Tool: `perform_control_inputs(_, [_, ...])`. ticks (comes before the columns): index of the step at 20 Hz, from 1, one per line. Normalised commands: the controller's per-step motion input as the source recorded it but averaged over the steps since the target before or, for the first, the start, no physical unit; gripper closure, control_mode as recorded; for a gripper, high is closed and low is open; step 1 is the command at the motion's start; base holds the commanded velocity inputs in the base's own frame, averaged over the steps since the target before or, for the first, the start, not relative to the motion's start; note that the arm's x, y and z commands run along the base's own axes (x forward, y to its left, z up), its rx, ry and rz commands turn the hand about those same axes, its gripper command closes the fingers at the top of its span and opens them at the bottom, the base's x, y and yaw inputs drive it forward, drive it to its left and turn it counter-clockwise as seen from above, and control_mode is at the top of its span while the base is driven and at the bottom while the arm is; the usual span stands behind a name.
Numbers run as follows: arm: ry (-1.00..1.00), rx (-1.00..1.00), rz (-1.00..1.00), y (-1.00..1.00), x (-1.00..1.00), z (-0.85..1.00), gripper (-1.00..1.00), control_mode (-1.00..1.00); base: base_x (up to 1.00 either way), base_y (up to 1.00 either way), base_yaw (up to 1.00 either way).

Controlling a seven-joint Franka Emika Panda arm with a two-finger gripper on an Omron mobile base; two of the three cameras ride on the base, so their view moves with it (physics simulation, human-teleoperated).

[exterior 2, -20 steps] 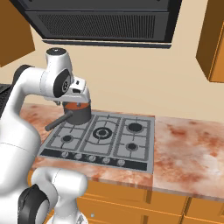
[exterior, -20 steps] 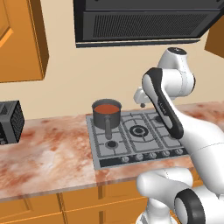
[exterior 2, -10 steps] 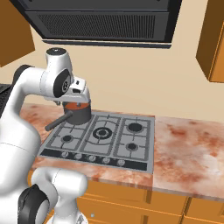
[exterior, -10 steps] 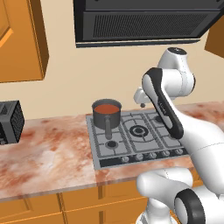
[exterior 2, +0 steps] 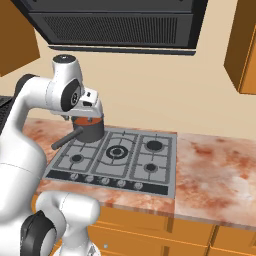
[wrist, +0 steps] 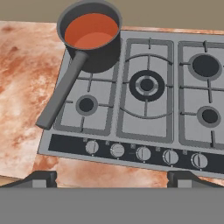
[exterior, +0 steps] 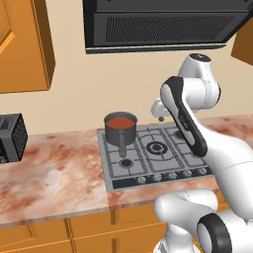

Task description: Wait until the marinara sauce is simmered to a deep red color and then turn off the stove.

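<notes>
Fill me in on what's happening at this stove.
A small saucepan of marinara sauce sits on the stove's back-left burner, its handle pointing toward the front edge. The sauce looks orange-red, not yet deep red. The robot's pincer hangs open above the knob row, holding and touching nothing.

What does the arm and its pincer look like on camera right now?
The arm is glossy white, built of rounded, tube-like links with dark grey bands and caps at the joints. No cables are visible. The pincer has two small dark grey finger tips, blocky and flat-topped, seen at the bottom of the hand view.
</notes>
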Motion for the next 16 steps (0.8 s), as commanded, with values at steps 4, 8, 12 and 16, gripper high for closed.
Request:
perform_control_inputs(4, [0.0,0.0,0.0,0.0,0.0,0.0,-1.0,-1.0,0.0,0.0,0.0])
perform_control_inputs(8, [0.0,0.0,0.0,0.0,0.0,0.0,-1.0,-1.0,0.0,0.0,0.0])
perform_control_inputs(12, [0.0,0.0,0.0,0.0,0.0,0.0,-1.0,-1.0,0.0,0.0,0.0])
perform_control_inputs(16, [0.0,0.0,0.0,0.0,0.0,0.0,-1.0,-1.0,0.0,0.0,0.0])
